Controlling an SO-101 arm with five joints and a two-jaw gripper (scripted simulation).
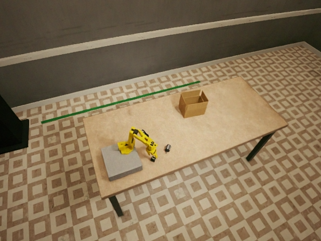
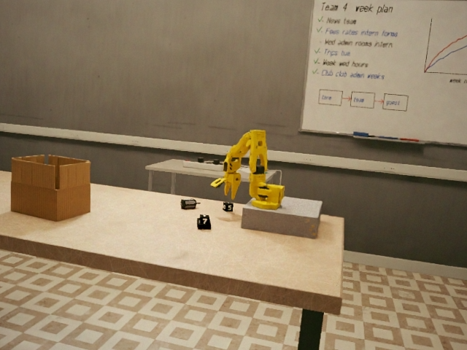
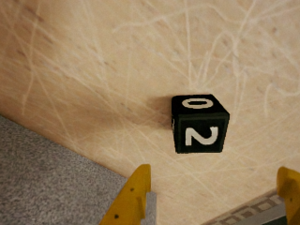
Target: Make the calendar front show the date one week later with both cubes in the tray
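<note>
A loose black cube (image 1: 153, 159) (image 2: 228, 206) (image 3: 201, 137) lies on the table beside the grey block. The wrist view shows its 2, turned sideways, and a 0 on an adjoining face; the exterior view shows a 5 on a side. My gripper (image 2: 229, 196) (image 3: 216, 171) is open and empty, above the table close to this cube, its fingers pointing down. The black calendar tray (image 2: 203, 227) holds a cube (image 2: 204, 219) showing a 7 toward the exterior camera. In the top view the arm partly hides the calendar. Its month side and front date are not visible.
A black-and-grey cylindrical item (image 1: 167, 148) (image 2: 188, 204) with a thin tip lies beyond the loose cube. The arm stands on a grey block (image 1: 121, 163) (image 2: 279, 222) (image 3: 47, 173). An open cardboard box (image 1: 195, 110) (image 2: 33, 199) stands farther along the table.
</note>
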